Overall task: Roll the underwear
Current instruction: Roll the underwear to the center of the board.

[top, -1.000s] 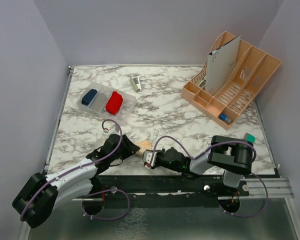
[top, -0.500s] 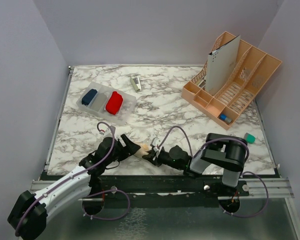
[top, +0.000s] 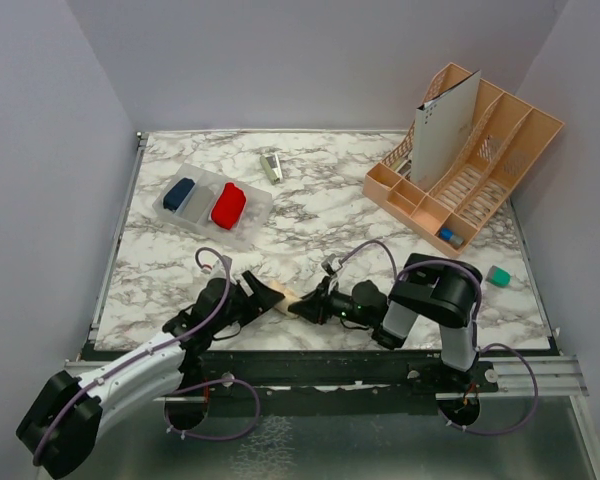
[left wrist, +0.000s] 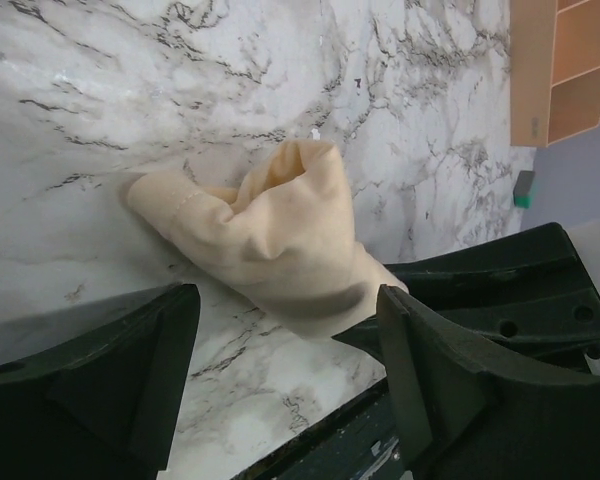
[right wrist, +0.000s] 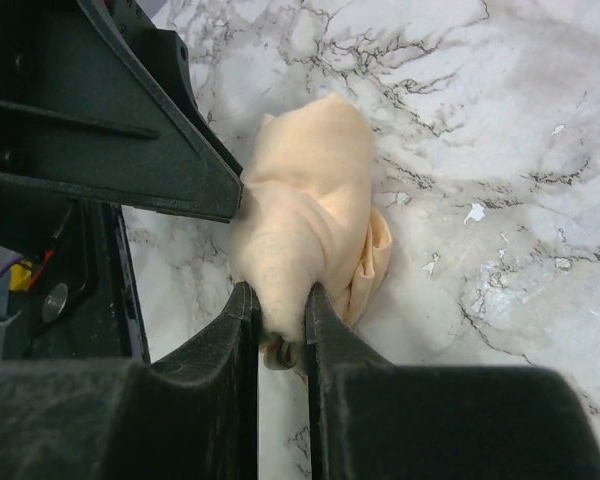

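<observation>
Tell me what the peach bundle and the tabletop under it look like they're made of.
The peach underwear: soft matte cloth, probably knit; it creases and bunches where the right gripper pinches it. Tabletop: white with dark veins, faint sheen; real marble or printed laminate, unclear.

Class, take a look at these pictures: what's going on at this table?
Two robot arms are working on a peach-beige underwear bundle near the front edge of the table. The right gripper pinches one end of it; the left gripper stands open close to it, not gripping. A red roll already lies in the clear tray further back.
</observation>
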Robot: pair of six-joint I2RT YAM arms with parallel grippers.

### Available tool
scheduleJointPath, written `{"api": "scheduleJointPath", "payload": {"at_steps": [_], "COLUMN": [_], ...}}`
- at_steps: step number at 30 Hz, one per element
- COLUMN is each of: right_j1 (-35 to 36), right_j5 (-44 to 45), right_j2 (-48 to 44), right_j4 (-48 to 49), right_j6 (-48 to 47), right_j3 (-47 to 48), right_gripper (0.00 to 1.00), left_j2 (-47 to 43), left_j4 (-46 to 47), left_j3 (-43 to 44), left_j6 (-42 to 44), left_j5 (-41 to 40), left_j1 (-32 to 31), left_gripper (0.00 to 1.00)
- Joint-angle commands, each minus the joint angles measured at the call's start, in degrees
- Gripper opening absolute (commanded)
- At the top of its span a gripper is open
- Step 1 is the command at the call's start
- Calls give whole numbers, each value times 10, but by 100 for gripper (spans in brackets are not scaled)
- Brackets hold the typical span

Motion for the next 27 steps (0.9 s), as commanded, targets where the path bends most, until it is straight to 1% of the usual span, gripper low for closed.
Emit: {"api": "scheduleJointPath", "payload": {"at_steps": [1,6,11,16,19,24,27], "right_j1": [-13,-29,-49,-83,-96,-102,-101], "right_j5": [-48,-63,-98,-138,-135,-133,-149], "right_j2": [24,47,81,122,142,159,166], "right_j4": [-27,8,76,91,123,116,113], "right_j6": [58,106,152,247,300,373,381], "right_j3": [-13,-22,-27,-13,-21,-14,-6], "right_gripper": [7,7,7,9,9,10,10], "left_j2": [63,137,189,224,241,270,295], "left_j4": [95,109,130,157,157,157,157], "left_j3": [-29,-4,-5,-3,3,8,14], "left_j6": [-24,-21,-32,-36,-35,-34,-29], "left_j5": [20,14,-2,-7,-24,-28,-33], "left_j1": [0,-5,-15,-31,-35,-39,-43], "left_gripper": [77,74,71,71,72,72,71]}}
